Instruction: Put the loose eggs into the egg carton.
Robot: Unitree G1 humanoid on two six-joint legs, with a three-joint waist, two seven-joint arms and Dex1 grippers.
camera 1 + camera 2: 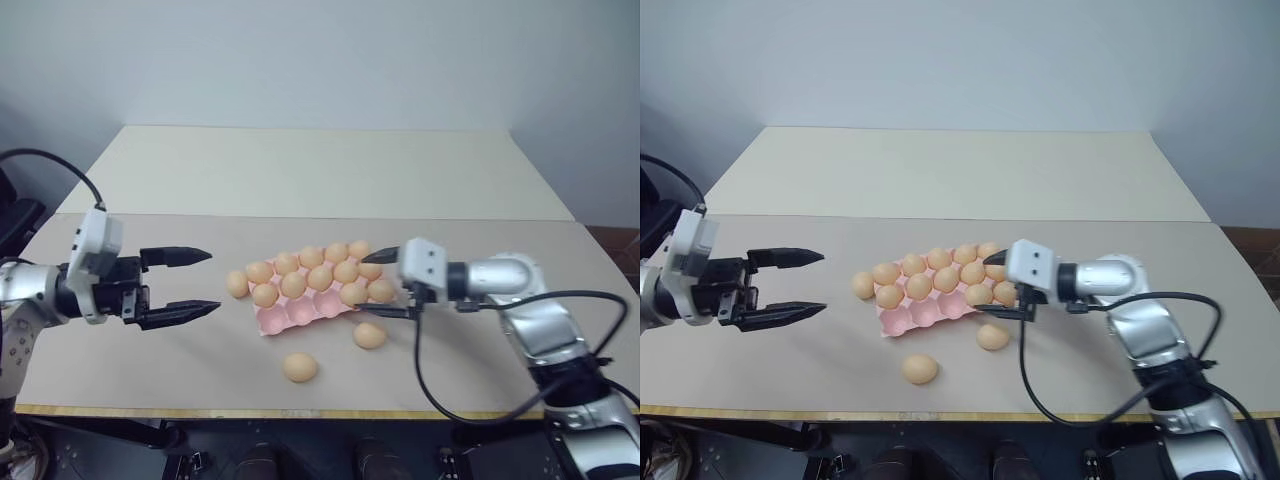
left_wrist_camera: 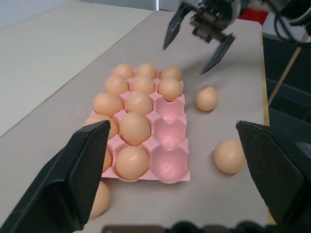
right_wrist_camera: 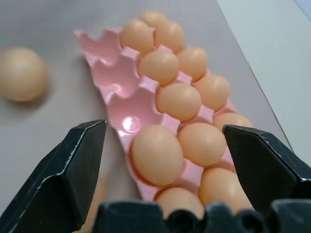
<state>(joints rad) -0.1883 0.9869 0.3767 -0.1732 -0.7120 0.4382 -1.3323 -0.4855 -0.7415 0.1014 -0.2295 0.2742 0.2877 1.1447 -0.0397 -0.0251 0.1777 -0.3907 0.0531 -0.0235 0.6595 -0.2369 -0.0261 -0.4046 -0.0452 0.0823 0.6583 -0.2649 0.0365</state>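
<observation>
Looking down over both arms, I see the beige table (image 1: 200, 350) spanning the whole workspace, with a second, paler surface (image 1: 320, 170) butted against its far edge; the pink egg carton (image 1: 300, 315) lies flat near the middle of the table, angled so that its right end sits farther from me; its far row and middle row are filled with tan eggs, and the near row carries two eggs (image 1: 353, 293) in the cups at the right end, beside three bare cups to the left.

I read the left gripper (image 1: 195, 282) as hanging level, well to the left of the carton and pointing toward it; its two black fingers are spread wide with nothing between them; the right gripper (image 1: 383, 283) hangs over the carton's right end, pointing left, and its fingers are likewise spread apart and hold nothing, with a near-row egg lying in its cup between them in the right wrist view.

Three loose eggs lie on the table outside the cups; one egg (image 1: 237, 284) rests touching the carton's left end; a second egg (image 1: 369, 335) lies just in front of the carton's right end, below the right gripper; a third egg (image 1: 299, 367) lies nearer the table's front edge, apart from the carton.
</observation>
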